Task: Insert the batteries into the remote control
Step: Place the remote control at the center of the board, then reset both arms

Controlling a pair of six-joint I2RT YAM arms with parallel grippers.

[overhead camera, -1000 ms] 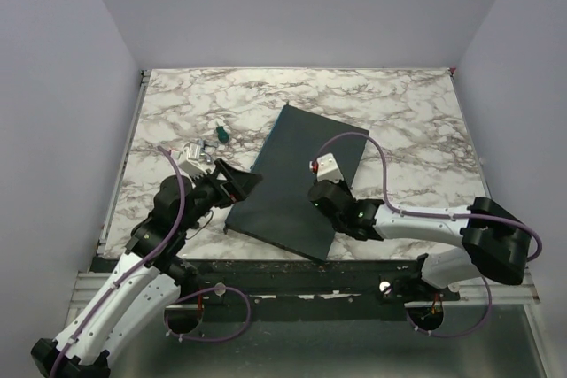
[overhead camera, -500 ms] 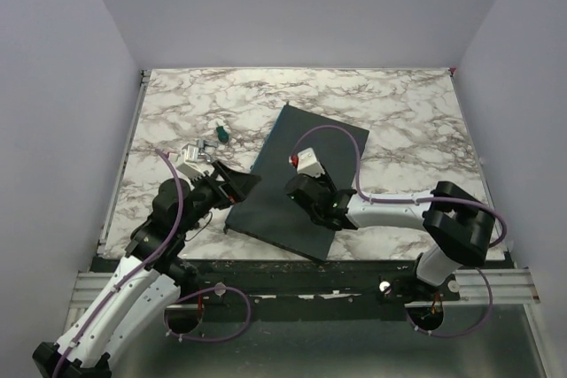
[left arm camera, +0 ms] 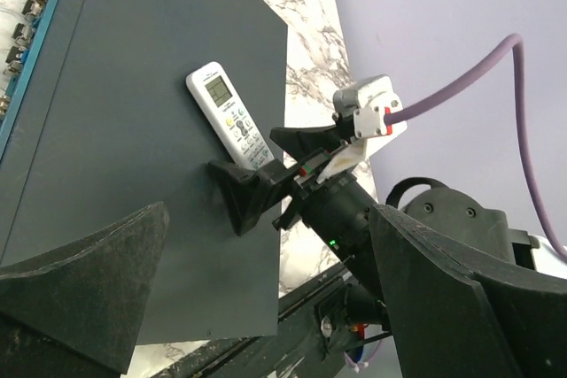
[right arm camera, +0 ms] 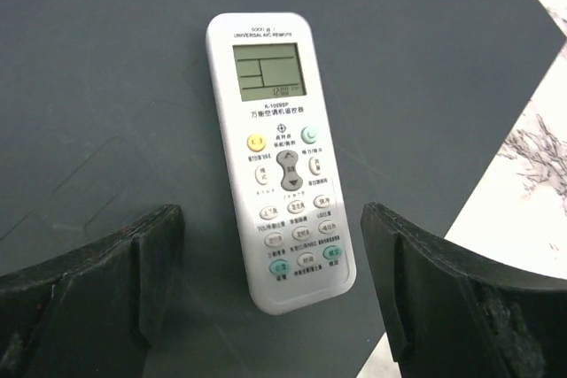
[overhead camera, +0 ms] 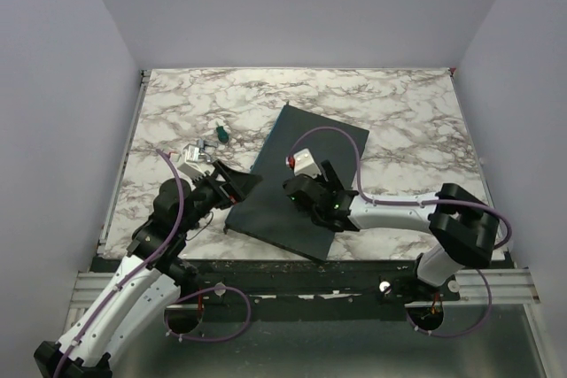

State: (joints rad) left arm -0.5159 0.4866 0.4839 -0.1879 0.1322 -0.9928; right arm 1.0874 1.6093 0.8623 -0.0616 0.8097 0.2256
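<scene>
1. i see the remote control (right arm camera: pixel 279 161) lying face up, screen and buttons showing, flat on the dark mat (right arm camera: pixel 106 86) on my marble counter (overhead camera: pixel 399 112)
2. my right pincer (right arm camera: pixel 275 307) is spread wide, one finger on each side of the remote control's button end, neither touching it
3. my left pincer (left arm camera: pixel 266 307) is also wide open and holds nothing; it hovers at the dark mat's left edge, facing the right one
</scene>
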